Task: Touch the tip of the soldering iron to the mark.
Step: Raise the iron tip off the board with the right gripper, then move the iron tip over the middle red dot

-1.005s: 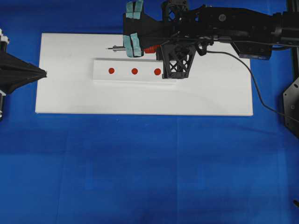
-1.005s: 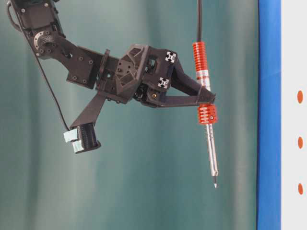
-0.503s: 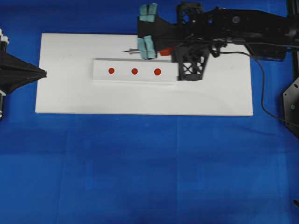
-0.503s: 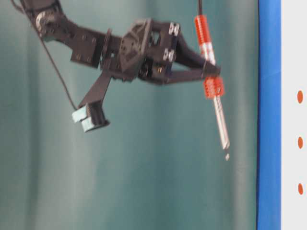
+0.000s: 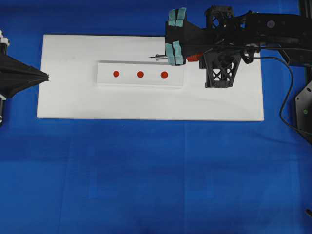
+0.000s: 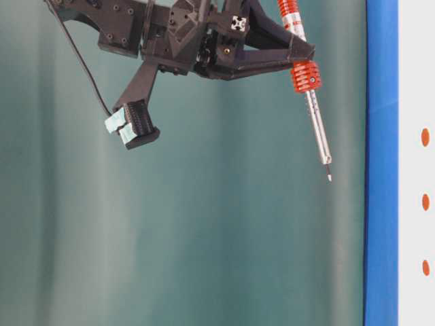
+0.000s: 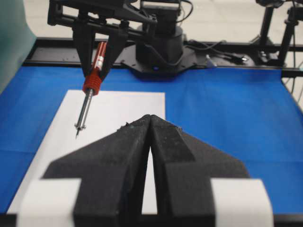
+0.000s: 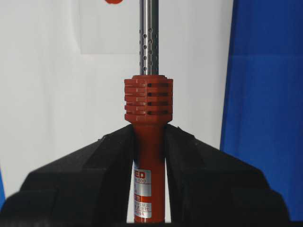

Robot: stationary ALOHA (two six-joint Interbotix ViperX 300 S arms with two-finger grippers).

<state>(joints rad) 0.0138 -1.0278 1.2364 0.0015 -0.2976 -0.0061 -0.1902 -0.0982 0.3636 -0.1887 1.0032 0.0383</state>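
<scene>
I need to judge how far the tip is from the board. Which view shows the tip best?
The table-level view: the tip stands sharp against the plain backdrop, clear of the board. The left wrist view shows it small and in the air; overhead it sticks out from under the right gripper's camera; the right wrist view cuts it off.

The right tool, reaching in from the surface's right edge over its far side, is clamped shut, while the left tool rests closed at the left edge.

iron: red-orange handle, silver shaft
mark: red
strip: white
board: white
cloth: blue
</scene>
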